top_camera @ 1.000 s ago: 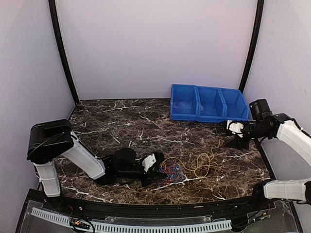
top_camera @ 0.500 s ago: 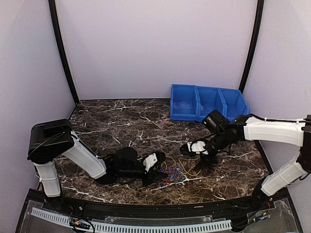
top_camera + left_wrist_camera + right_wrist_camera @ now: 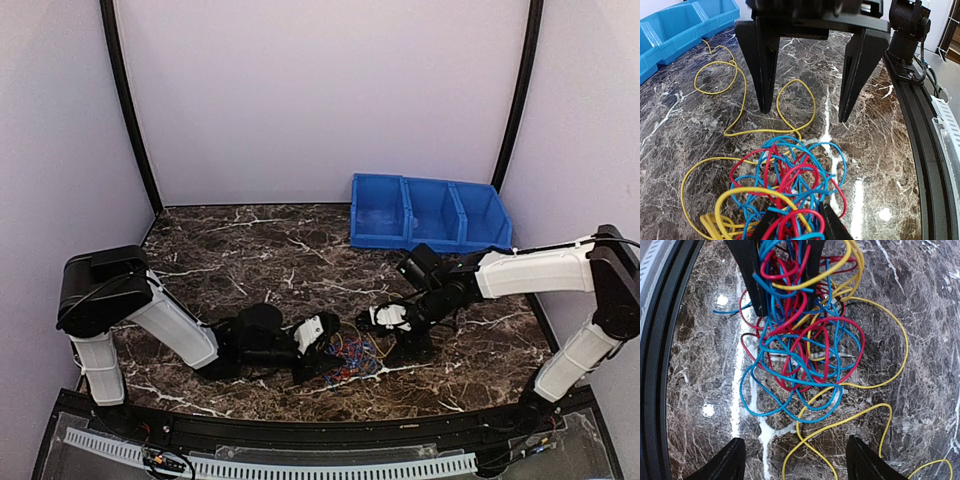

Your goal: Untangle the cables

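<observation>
Cables lie tangled at 6 o'clock on the marble table, near its black front rim, with bare marble toward 12. Blue bins sit at 1 o'clock, well apart. The left gripper clamps the red, blue and yellow knot. The right gripper hangs spread wide just beyond it, over yellow loops.

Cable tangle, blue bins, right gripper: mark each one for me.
cable tangle (image 3: 805,350), right wrist view, on the knotted red and blue loops at its middle.
blue bins (image 3: 378,238), top external view, on the front wall of the leftmost compartment.
right gripper (image 3: 804,116), left wrist view, midway between its open fingertips.
</observation>
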Available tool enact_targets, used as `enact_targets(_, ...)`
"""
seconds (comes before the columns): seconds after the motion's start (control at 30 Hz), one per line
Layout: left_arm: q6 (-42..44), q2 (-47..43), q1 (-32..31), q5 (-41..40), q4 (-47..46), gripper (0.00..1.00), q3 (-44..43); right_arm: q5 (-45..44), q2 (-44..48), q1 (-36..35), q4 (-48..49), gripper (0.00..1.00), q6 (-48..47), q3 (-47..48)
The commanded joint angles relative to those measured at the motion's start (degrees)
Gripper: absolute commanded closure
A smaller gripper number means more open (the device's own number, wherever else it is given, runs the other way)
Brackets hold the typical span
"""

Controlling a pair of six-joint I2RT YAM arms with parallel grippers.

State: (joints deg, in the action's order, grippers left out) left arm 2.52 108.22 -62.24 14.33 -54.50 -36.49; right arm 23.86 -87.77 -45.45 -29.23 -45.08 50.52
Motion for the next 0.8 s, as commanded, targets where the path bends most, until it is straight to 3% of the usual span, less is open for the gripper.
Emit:
enact_targets(0.0, -0.02, -1.03, 0.27, -0.59, -0.1, 0.72, 1.44, 0.56, -1.88, -0.74, 5.64, 0.3, 2.1, -2.34)
enact_targets(0.13, -0.27, -1.17, 0.27, -0.71, -0.46, 0.72, 1.83, 0.35, -3.97, -1.04, 6.68, 0.3, 1.31, -3.09)
enact_targets(0.37, -0.71, -1.25, 0.22, -0.75, -0.99, 0.72, 1.98, -1.03, -6.47, -1.88, 11.88, 0.45, 2.54, -4.59)
enact_targets(0.47, -0.78, -1.21, 0.27, -0.74, -1.09, 0.72, 1.97, -4.24, -7.59, -2.44, 15.3, 0.62, 2.94, -5.93)
enact_targets(0.57, -0.87, -1.09, 0.23, -0.72, -1.3, 0.72, 1.94, -7.69, -7.84, -2.33, 18.41, 1.0, 4.65, -6.29)
enact_targets(0.77, -0.27, -1.16, 0.27, -0.79, 0.19, 0.72, 1.99, -9.62, 0.25, 4.55, 14.81, 1.0, 5.06, -1.45)
